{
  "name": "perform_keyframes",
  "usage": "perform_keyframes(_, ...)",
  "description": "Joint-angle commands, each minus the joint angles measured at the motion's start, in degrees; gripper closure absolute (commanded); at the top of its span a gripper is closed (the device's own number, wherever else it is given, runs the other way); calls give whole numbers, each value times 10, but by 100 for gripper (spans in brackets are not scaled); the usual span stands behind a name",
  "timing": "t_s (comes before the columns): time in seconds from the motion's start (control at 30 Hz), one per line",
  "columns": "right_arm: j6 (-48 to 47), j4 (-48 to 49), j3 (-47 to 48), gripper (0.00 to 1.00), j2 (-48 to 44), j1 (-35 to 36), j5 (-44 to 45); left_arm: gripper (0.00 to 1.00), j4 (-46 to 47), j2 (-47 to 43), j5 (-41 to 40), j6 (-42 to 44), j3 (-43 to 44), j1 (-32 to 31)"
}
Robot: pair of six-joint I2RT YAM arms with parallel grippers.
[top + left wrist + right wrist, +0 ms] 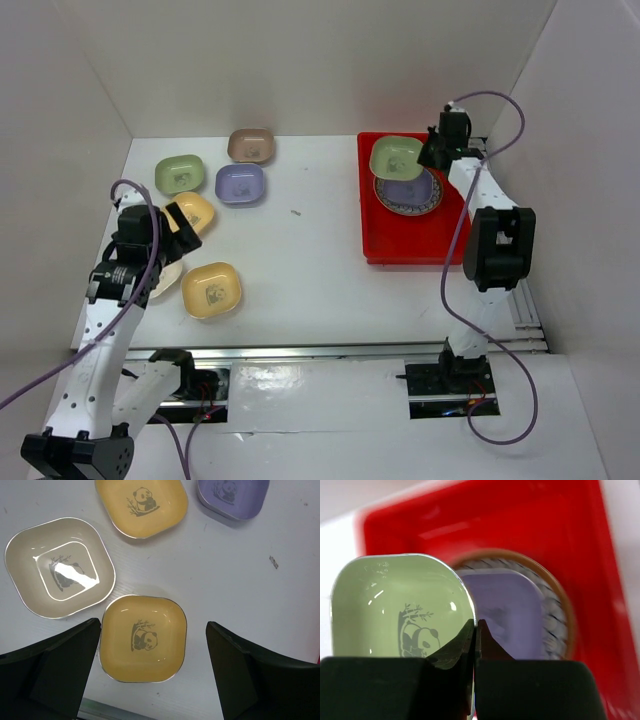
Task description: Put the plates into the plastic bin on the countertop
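green dish (395, 605) pinched by right pincer (476, 625) over red bin (520, 520), left pincer (153, 627) wide above yellow dish (142, 645)

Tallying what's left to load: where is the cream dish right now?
In the left wrist view the cream dish lies on the countertop, on its left side, close beside the two yellow dishes.

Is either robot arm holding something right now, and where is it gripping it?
The right gripper pinches a green dish by its rim, over the red bin. The left gripper is open, holding nothing.
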Motion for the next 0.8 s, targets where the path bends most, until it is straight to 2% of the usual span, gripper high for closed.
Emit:
perform_keyframes(0.0, 11, 33, -62, 100, -30, -31, 0, 0, 30, 8, 39, 16, 9, 4)
perform_keyframes(0.2, -1, 50, -81, 100, -23, -37, -1, 0, 48, 13, 81, 35, 3, 4)
perform_keyframes(0.4, -32, 33, -24, 100, 24, -43, -7, 0, 73, 25, 161, 57, -7, 4)
perform_keyframes(0.5, -38, 26, -12, 81, 29, -43, 7, 0, 73, 32, 177, 63, -7, 4)
perform_keyframes(0.53, -44, 26, -12, 25, 35, -43, 18, 0, 73, 32, 177, 63, -7, 4)
perform_keyframes(0.57, -44, 26, -12, 16, 35, -43, 18, 0, 73, 32, 183, 63, -7, 4)
perform_keyframes(0.63, -44, 26, -12, 14, 28, -43, 18, 0, 78, 32, 183, 63, -7, 4)
perform_keyframes(0.67, -44, 26, -18, 4, 14, -43, 18, 0, 78, 32, 183, 63, -7, 4)
perform_keyframes(0.7, -44, 31, -18, 0, 7, -43, 26, 0, 78, 32, 183, 63, -7, 4)
perform_keyframes(0.77, -44, 31, -18, 0, -17, -17, 26, 0, 78, 32, 183, 63, -7, 4)
